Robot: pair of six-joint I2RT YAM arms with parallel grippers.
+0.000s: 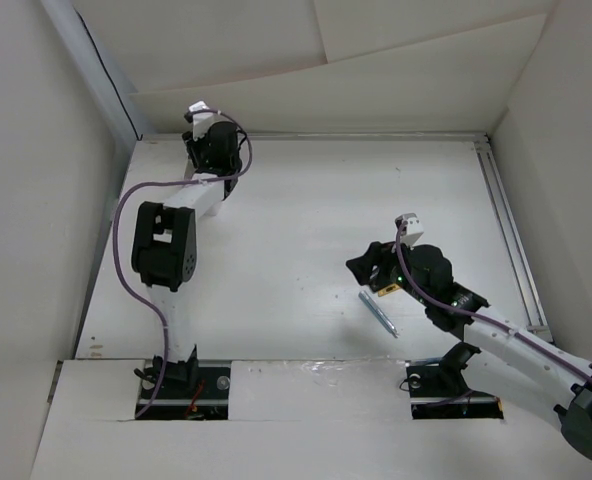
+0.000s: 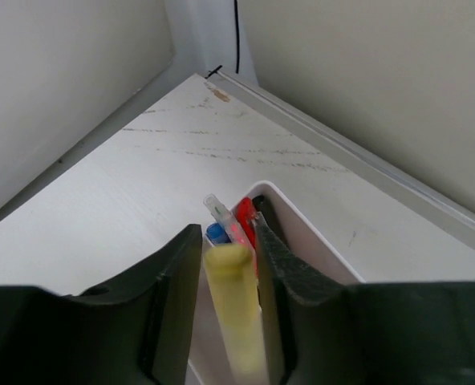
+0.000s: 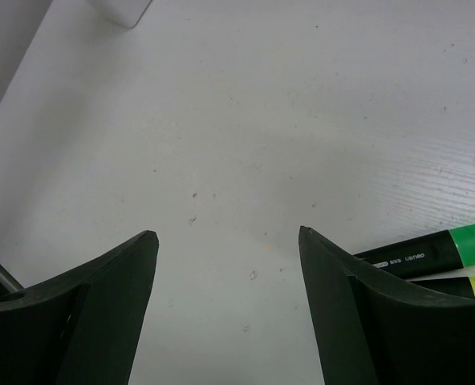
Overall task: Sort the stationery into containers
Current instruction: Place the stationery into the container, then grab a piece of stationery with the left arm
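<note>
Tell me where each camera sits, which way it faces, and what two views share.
Top external: above and behind the bases, looking down on the table; both arms, left gripper and right gripper show.
Left wrist: on the left arm, facing the table's far corner; its fingers flank a yellow marker over the white box.
Right wrist: on the right arm, facing down at bare table; open fingers, black-and-green marker at right.
Shared: top and right wrist both show the right gripper open.

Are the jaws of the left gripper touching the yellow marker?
Touching. In the left wrist view the yellow marker sits between the jaws of the left gripper, with both inner faces against it and no gap showing.
</note>
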